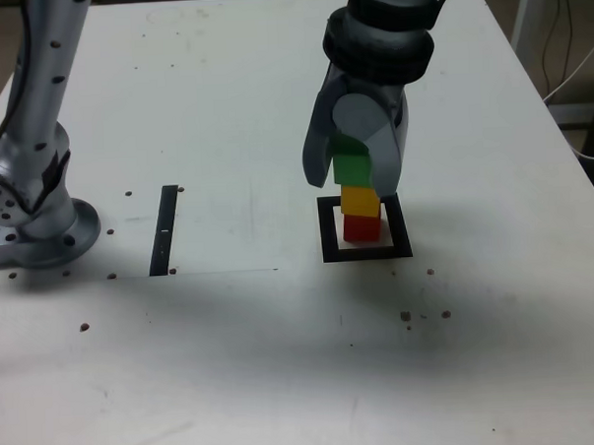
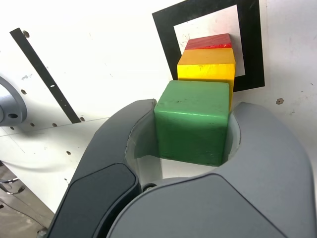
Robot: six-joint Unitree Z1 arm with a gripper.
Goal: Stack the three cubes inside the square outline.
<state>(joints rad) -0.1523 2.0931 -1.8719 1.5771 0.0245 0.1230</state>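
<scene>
A red cube (image 1: 361,228) sits inside the black square outline (image 1: 328,231) with a yellow cube (image 1: 360,199) on top of it. Above the yellow one is a green cube (image 1: 352,168), touching it or just over it and set slightly toward the exterior view's left. My gripper (image 1: 354,177) comes down from above and is shut on the green cube. In the wrist view the green cube (image 2: 193,121) fills the space between the grey jaws of the gripper (image 2: 195,116). Beyond it show the yellow cube (image 2: 206,69), the red cube (image 2: 208,42) and the outline (image 2: 166,29).
A narrow black strip (image 1: 165,228) lies on the white table toward the exterior view's left, also in the wrist view as a strip (image 2: 44,74). The arm's grey base (image 1: 36,229) stands at the exterior view's left edge. Small dark specks dot the tabletop.
</scene>
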